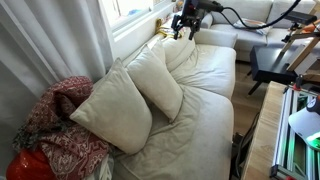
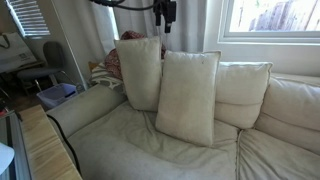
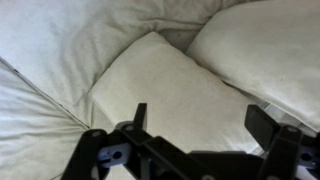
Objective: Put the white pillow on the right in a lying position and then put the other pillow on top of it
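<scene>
Two white pillows lean upright against the back of a cream sofa [image 2: 150, 150]. In an exterior view one pillow [image 2: 188, 95] stands in front and to the right of the other pillow [image 2: 140, 72]. They also show in an exterior view as a near pillow [image 1: 112, 108] and a far pillow [image 1: 158, 80]. My gripper [image 2: 168, 18] hangs high above them, open and empty; it also shows in an exterior view [image 1: 185, 28]. In the wrist view my open fingers [image 3: 205, 120] frame a pillow [image 3: 170, 85] far below.
A red patterned blanket [image 1: 60, 125] lies piled on the sofa's arm end. A window [image 2: 270, 15] sits behind the sofa. A wooden table edge [image 1: 265, 130] and equipment stand beside the sofa front. A second sofa [image 1: 250, 20] is further back.
</scene>
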You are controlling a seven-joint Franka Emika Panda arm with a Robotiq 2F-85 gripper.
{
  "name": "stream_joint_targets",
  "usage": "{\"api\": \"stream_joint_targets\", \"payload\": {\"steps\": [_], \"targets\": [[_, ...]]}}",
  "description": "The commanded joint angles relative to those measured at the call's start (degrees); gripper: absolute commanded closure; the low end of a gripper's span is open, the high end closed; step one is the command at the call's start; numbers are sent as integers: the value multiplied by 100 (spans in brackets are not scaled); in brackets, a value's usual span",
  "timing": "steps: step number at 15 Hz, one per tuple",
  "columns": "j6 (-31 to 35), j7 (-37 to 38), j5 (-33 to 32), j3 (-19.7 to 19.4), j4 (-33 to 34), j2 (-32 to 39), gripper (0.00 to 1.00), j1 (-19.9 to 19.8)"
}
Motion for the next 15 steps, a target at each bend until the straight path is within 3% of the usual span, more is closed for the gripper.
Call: {"api": "stream_joint_targets", "payload": {"steps": [1,6,9,12,13,15], "targets": [[828,682,557,129,788,1095,0,6],[1970,1855,608,111,1877,2295,0,115],[1950,2260,221,-6,2609,2957,0,282],[1723,2200,110,89,3191,3489,0,317],[1918,2085,225,121,2642,3033,0,255],[1932,2088,219,129,2760,3182,0,289]]}}
